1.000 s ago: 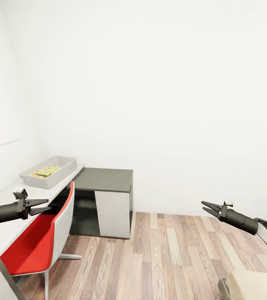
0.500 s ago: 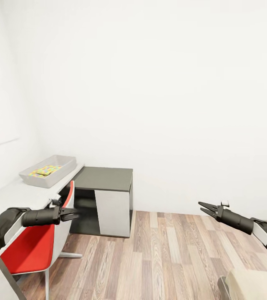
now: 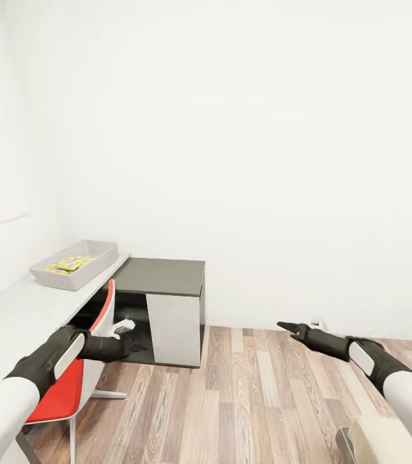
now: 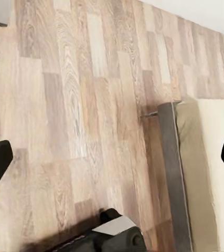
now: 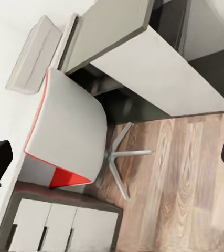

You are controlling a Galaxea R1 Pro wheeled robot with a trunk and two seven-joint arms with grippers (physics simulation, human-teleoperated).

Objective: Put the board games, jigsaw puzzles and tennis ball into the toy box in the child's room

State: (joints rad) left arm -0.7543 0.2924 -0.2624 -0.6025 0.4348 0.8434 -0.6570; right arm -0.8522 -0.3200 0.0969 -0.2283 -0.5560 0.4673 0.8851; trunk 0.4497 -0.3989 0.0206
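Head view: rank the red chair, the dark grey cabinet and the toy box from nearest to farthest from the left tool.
1. Red chair, right beside the left tool.
2. Dark grey cabinet, just beyond it.
3. Toy box, far end of the table.

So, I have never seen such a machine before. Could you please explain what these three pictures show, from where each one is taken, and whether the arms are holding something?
This is a simulated robot on wheels with two arms, each ending in a two-finger gripper. The large picture comes from a camera on its head, looking forward and down into a child's room. There you see the left gripper in front of a red and white chair, and the right gripper over the wood floor. On the long white table stands a grey toy box with a colourful jigsaw puzzle inside. Beside the table is a lower dark grey cabinet.

The two small pictures come from cameras near each gripper. The left wrist view looks at the floor and the edge of the bed. The right wrist view looks at the chair and cabinet. In both, the fingertips sit far apart with nothing between, so the arms hold nothing.
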